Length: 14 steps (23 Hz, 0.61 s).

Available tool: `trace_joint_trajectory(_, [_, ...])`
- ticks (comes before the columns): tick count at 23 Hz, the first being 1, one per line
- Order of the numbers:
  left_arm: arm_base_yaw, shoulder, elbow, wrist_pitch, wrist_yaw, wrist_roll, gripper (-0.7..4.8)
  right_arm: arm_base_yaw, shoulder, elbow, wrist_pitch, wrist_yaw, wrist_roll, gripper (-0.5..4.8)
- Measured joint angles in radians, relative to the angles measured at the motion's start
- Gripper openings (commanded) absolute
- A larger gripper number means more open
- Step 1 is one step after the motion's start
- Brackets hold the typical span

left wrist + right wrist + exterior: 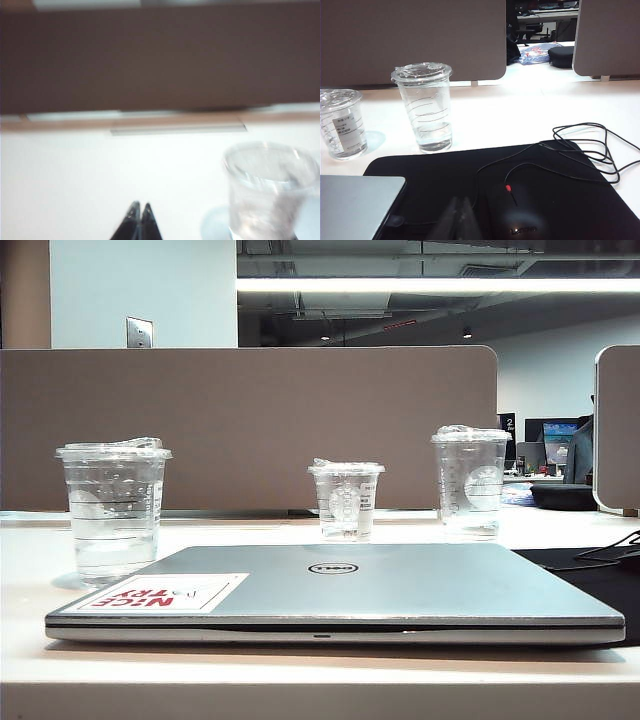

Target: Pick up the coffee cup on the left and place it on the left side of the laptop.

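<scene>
The left gripper [139,212], fingers pressed together and empty, hangs near the coffee cup [113,510], which stands just left of the laptop [340,590] holding a little clear liquid. The right gripper [459,212], also pressed together, hovers over a black mat [520,195].

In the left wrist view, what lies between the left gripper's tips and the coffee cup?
Only bare white table. The left gripper, shut, sits apart from the coffee cup, with nothing between them in that blurred view.
</scene>
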Motion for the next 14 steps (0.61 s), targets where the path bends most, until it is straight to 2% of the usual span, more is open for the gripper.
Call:
trace_joint_trajectory(3, [-0.058, -0.002, 0.000, -0.044, -0.054, 0.003, -0.05, 0.002, 0.000, 0.000, 0.000, 0.000, 0.000, -0.04])
trace_joint_trajectory(7, [-0.111, -0.002, 0.000, -0.058, -0.060, 0.003, -0.05, 0.002, 0.000, 0.000, 0.000, 0.000, 0.000, -0.04])
trace_joint_trajectory(14, [-0.112, -0.002, 0.000, -0.060, -0.087, -0.058, -0.05, 0.002, 0.000, 0.000, 0.000, 0.000, 0.000, -0.04])
